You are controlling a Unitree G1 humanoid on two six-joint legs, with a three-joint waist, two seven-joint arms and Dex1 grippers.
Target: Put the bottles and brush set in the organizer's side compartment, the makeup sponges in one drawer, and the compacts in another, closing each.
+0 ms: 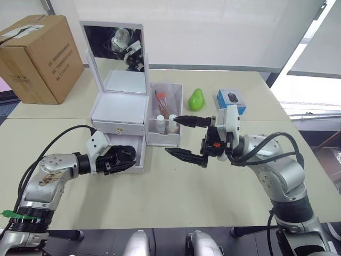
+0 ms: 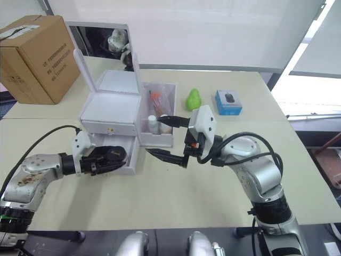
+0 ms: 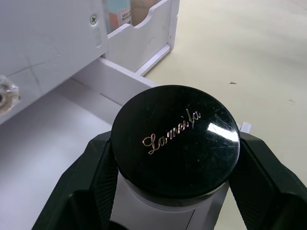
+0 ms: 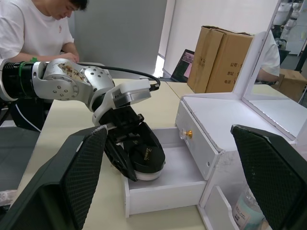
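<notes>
Clamped in the left tool [image 1: 125, 158], a round black glossy compact [image 3: 175, 139] shows gold script close-up, over the white open drawer [image 4: 165, 184]; right tool [image 1: 184, 137] gapes.

Gold script reading "Lamoila", as best it can be made out, runs across the black compact [image 3: 175, 139] lid.

Silver arms, black cables, ribbed black jaws

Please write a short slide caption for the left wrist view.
Left gripper holds a black compact over the organizer's open drawer.
</notes>
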